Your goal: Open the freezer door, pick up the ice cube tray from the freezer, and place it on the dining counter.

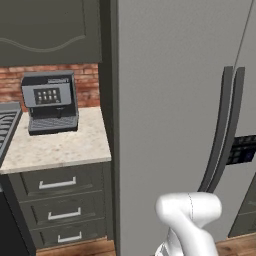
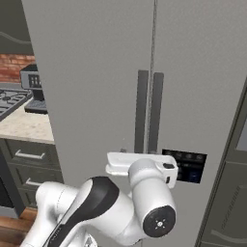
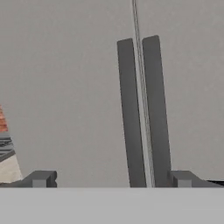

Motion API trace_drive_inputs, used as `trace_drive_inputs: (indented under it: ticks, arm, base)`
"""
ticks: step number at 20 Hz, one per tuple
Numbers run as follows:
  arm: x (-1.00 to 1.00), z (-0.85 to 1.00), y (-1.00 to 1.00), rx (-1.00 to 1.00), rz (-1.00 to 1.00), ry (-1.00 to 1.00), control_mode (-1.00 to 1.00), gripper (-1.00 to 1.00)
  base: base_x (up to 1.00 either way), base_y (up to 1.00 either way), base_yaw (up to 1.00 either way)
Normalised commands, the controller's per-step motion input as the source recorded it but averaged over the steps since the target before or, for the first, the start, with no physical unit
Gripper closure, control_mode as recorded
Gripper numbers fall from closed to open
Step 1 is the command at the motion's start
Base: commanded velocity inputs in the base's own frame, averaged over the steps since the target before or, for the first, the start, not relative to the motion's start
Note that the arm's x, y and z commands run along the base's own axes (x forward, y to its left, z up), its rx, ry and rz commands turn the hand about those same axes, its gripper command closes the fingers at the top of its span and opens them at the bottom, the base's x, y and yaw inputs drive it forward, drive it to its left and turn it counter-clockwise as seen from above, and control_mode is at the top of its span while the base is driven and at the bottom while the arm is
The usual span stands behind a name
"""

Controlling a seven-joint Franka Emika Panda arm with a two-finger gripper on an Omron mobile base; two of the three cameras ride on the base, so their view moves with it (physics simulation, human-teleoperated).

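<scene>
The freezer [image 1: 170,75] is closed; its door [image 2: 91,87] sits flush, so no step is complete. The door handle [image 3: 130,113] stands just ahead of the gripper [image 3: 111,178], whose fingers are spread and empty. The ice cube tray presumably remains inside. Opening, retrieval and placement all remain.

Counts:
- 1 freezer [image 1: 170,75], tall, light grey.
- 2 door panels on it: freezer door [image 2: 91,87] left, second door [image 2: 202,82] right, seam between.
- 2 dark vertical bar handles, one per door: left handle [image 3: 130,113], right handle [image 3: 156,109], side by side at the seam.
- 1 dark control panel [image 2: 185,166] on the right door.
- 1 coffee machine [image 1: 49,102] on the beige table [image 1: 60,147].
- 3 drawers [image 1: 57,184] under that table, one silver pull each.
- 1 stove [image 1: 6,127], partly cut off at the left edge.
- 1 claw [image 3: 111,179], 2 fingertips [image 3: 41,178], spread wide apart.
</scene>
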Motion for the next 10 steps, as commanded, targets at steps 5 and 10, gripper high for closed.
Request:
trace_drive_inputs:
  ticks: [5, 10]
  arm:
    - [0.39, 0.09, -0.03, 0.04, 0.02, -0.09, -1.00, -1.00]
    - [0.48, 0.11, -0.08, 0.03, 0.01, -0.08, -1.00, -1.00]
  base:
    - [0.00, 0.00, 0.00]
    - [0.00, 0.00, 0.00]
